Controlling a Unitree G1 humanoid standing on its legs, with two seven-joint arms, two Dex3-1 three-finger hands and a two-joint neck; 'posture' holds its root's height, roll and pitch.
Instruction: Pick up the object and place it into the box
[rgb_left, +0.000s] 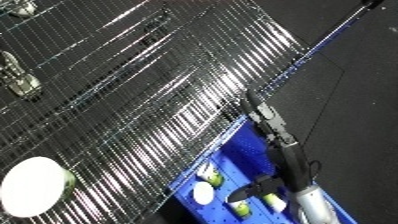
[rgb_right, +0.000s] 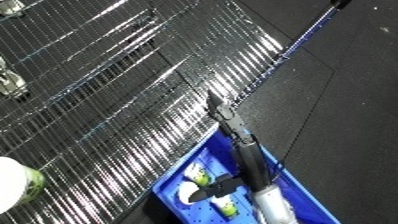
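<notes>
A blue bin (rgb_left: 233, 145) sits at the bottom of the view, beside the wire shelf. Inside it lie several small white-and-green objects (rgb_left: 210, 175). My right hand (rgb_left: 289, 160) comes in from the lower right on its silver forearm (rgb_right: 271, 202) and lies over the bin. Its fingers (rgb_right: 229, 120) stretch straight past the bin's far rim toward the shelf edge, and its thumb sticks out sideways above the objects. I see nothing held in it. A round white object with a green side (rgb_left: 37, 186) rests on the shelf at lower left. My left hand is out of view.
A large chrome wire shelf (rgb_left: 133, 90) fills the left and middle. Light-coloured shoes show through it at the far left. A thin blue-edged rail (rgb_left: 311, 52) borders the shelf on the right, with dark floor (rgb_left: 355, 100) beyond.
</notes>
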